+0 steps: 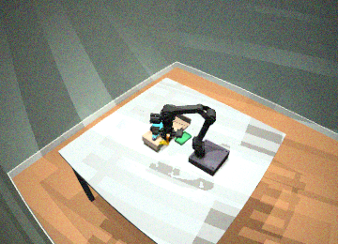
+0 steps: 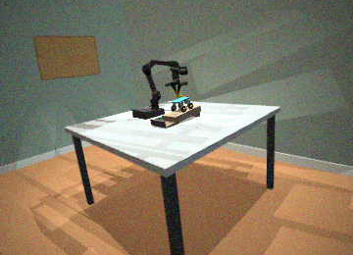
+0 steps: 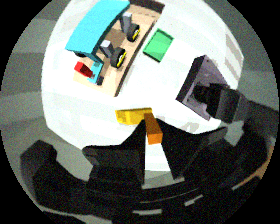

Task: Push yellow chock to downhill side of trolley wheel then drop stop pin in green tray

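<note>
My gripper is shut on the orange handle of the yellow chock and holds it in the air, above the table beside the ramp. The trolley, with a cyan deck and black wheels, stands on the wooden ramp. The red-headed stop pin sits at one end of the trolley. The green tray lies on the table next to the ramp. The chock is apart from the wheels.
The arm's dark base stands on the white table beyond the tray. The table edges are far from the ramp on all sides.
</note>
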Controlling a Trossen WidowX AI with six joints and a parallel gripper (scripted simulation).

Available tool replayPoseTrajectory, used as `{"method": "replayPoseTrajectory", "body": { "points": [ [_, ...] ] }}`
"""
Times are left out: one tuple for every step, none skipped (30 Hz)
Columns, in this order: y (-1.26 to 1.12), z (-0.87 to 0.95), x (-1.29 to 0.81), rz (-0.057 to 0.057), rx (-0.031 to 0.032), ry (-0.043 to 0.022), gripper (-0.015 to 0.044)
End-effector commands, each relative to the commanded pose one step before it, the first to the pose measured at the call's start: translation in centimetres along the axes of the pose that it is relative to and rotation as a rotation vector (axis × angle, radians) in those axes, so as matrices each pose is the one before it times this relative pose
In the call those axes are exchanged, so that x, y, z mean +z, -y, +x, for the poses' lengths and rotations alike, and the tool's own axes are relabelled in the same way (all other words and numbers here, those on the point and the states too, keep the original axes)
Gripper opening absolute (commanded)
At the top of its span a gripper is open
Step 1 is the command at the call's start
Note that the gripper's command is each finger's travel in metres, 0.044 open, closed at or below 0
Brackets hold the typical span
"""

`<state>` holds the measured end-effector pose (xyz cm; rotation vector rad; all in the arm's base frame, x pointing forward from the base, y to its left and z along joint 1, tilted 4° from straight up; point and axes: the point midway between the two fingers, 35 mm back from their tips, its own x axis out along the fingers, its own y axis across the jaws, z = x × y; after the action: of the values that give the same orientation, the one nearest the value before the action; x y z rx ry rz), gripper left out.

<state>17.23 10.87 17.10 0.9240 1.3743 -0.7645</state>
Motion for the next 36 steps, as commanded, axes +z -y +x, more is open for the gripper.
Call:
{"method": "replayPoseTrajectory", "body": {
  "points": [
    [-0.012, -0.036, 0.072, -0.1231, -0.00156, 0.00354, 0.0],
    [-0.001, 0.0, 0.0, -0.0349, -0.00013, -0.00015, 0.0],
    [-0.001, 0.0, 0.0, -0.0349, -0.00013, -0.00016, 0.0],
    [-0.001, 0.0, 0.0, -0.0349, -0.00012, -0.00016, 0.0],
    [-0.001, 0.0, 0.0, -0.0344, -0.00012, -0.00012, 0.0],
    [-0.001, 0.0, 0.0, -0.0344, -0.00012, -0.00013, 0.0],
    [-0.001, 0.0, 0.0, -0.0344, -0.00012, -0.00013, 0.0],
    [-0.001, 0.0, 0.0, -0.0344, -0.00011, -0.00013, 0.0],
    [-0.001, 0.0, 0.0, -0.0344, -0.00011, -0.00014, 0.0],
    [-0.001, 0.0, 0.0, -0.0344, -0.0001, -0.00014, 0.0],
    [-0.001, 0.0, 0.0, -0.0344, -0.0001, -0.00014, 0.0],
    [0.0, 0.0, 0.0, -0.0344, -0.00009, -0.00015, 0.0],
    [0.0, 0.0, 0.0, -0.0344, -0.00009, -0.00015, 0.0],
    [0.0, 0.0, 0.0, -0.0344, -0.00008, -0.00015, 0.0],
    [0.0, 0.0, 0.0, -0.0344, -0.00008, -0.00016, 0.0],
    [0.0, 0.0, 0.0, -0.0344, -0.00007, -0.00016, 0.0],
    [0.0, 0.0, 0.0, -0.0344, -0.00007, -0.00016, 0.0],
    [0.0, 0.0, 0.0, -0.0344, -0.00006, -0.00016, 0.0],
    [0.0, 0.0, 0.0, -0.0344, -0.00006, -0.00017, 0.0],
    [0.0, 0.0, 0.0, -0.0344, -0.00005, -0.00017, 0.0],
    [0.0, 0.0, 0.0, -0.0344, -0.00004, -0.00017, 0.0],
    [0.0, 0.0, 0.001, -0.0344, -0.00004, -0.00017, 0.0],
    [0.0, 0.0, 0.001, -0.0344, -0.00003, -0.00017, 0.0],
    [0.0, 0.0, 0.001, -0.0344, -0.00003, -0.00017, 0.0],
    [0.0, 0.0, 0.001, -0.0344, -0.00002, -0.00018, 0.0],
    [0.0, 0.0, 0.0, -0.0283, -0.00001, -0.00015, 0.0],
    [0.0, 0.0, 0.0, -0.017, -0.00001, -0.00009, 0.0],
    [0.0, 0.0, 0.0, -0.0057, 0.0, -0.00003, 0.0],
    [0.0, 0.0, 0.0, 0.0, 0.0, 0.0, 0.0],
    [0.0, 0.0, 0.0, 0.0, 0.0, 0.0, 0.0],
    [0.0, 0.0, 0.0, 0.0, 0.0, 0.0, 0.0],
    [0.0, 0.0, 0.0, 0.0, 0.0, 0.0, 0.0],
    [0.0, 0.0, 0.0, 0.0, 0.0, 0.0, 0.0],
    [0.047, 0.004, 0.019, -0.0011, -0.00007, 0.00002, 0.0],
    [0.14, 0.012, 0.056, -0.0032, -0.00021, 0.00006, 0.0],
    [0.186, 0.015, 0.073, -0.0042, -0.00028, 0.00007, 0.0]
  ]
}}
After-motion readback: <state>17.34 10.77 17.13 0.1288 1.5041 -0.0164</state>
